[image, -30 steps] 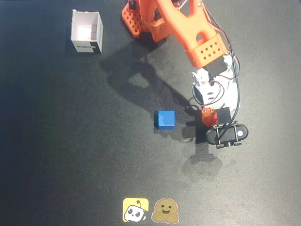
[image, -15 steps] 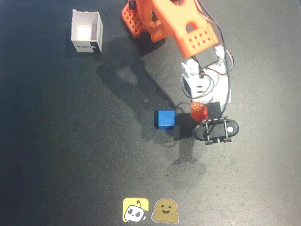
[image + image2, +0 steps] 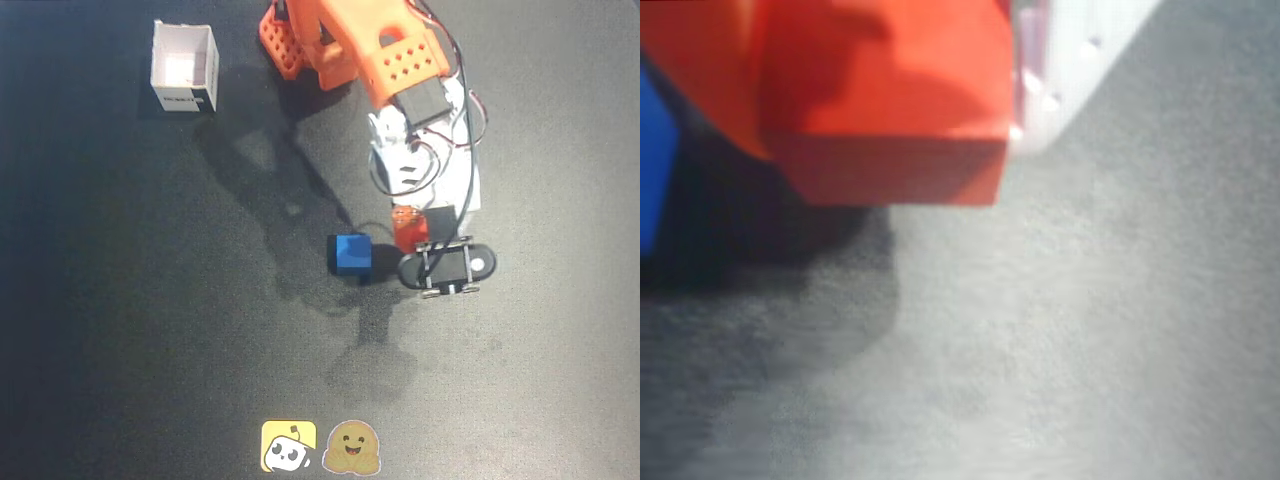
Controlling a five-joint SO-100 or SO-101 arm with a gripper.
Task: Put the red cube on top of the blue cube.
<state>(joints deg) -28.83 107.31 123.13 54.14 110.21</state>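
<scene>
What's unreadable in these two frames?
- Claw: overhead view, the arm's own body covers the fingertips; wrist view shows an orange and a white finger on either side of the red cube, so the grip is readable only there.
- Red cube: overhead shows only a sliver; whether it is lifted or resting is unclear.
- Blue cube: wrist view cuts it at the left edge, blurred.
- White box: label too small.

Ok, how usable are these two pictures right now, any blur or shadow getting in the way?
Overhead view: sharp, with the arm's long shadow falling left across the mat past the blue cube; red cube partly under the arm. Wrist view: soft and out of focus, the red cube fills the top, with a dark shadow beneath it.
</scene>
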